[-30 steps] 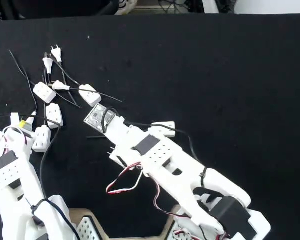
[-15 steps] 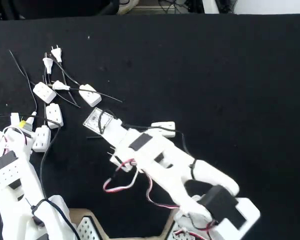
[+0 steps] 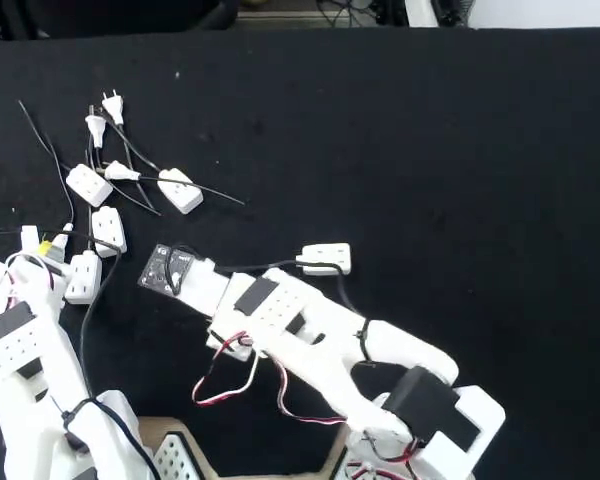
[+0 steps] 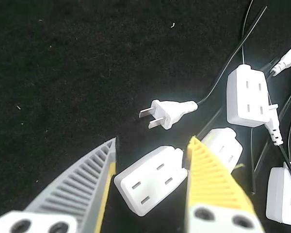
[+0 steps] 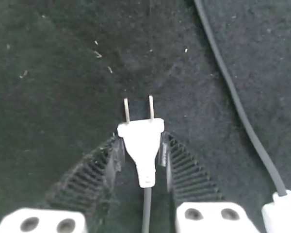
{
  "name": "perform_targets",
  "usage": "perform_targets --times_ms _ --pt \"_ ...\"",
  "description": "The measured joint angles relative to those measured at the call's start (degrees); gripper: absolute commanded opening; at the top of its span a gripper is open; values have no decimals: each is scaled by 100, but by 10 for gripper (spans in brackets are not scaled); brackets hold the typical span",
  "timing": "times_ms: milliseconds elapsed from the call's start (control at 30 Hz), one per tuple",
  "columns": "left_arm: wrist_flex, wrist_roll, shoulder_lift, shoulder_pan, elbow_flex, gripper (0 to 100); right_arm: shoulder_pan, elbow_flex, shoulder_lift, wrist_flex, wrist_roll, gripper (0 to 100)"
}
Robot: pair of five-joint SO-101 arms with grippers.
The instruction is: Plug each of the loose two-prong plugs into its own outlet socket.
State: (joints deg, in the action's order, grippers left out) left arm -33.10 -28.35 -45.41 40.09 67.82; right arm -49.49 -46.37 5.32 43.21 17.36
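Observation:
My right gripper (image 5: 139, 145) is shut on a white two-prong plug (image 5: 140, 130), whose prongs point away over the black mat. In the high view this gripper (image 3: 165, 270) sits under its camera board, left of a lone white socket (image 3: 326, 258). At the lower left my left gripper (image 3: 42, 245) stands open. Its grey and yellow fingers flank a white socket (image 4: 150, 180) in the left wrist view (image 4: 153, 140). A loose plug (image 4: 165, 112) lies just beyond it. More sockets (image 3: 88, 184) (image 3: 180, 190) (image 3: 108, 230) and three loose plugs (image 3: 112, 100) (image 3: 97, 126) lie at the upper left.
Thin black cables (image 3: 130, 160) cross among the sockets at the upper left. A thick cable (image 5: 233, 92) runs beside the held plug. The black mat (image 3: 460, 150) spreads wide to the right. A wooden base (image 3: 250, 470) sits at the front edge.
My right arm has swung left and toward the front with the plug, away from the upper socket cluster. The left arm has stayed still.

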Motion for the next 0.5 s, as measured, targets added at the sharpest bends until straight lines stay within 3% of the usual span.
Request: perform_targets --times_ms 133,300,500 --pt "0 0 0 0 0 234 -9 0 0 0 9 113" --pt "0 0 0 0 0 234 -9 0 0 0 9 13" --pt "0 0 0 0 0 234 -26 -246 281 0 9 112"
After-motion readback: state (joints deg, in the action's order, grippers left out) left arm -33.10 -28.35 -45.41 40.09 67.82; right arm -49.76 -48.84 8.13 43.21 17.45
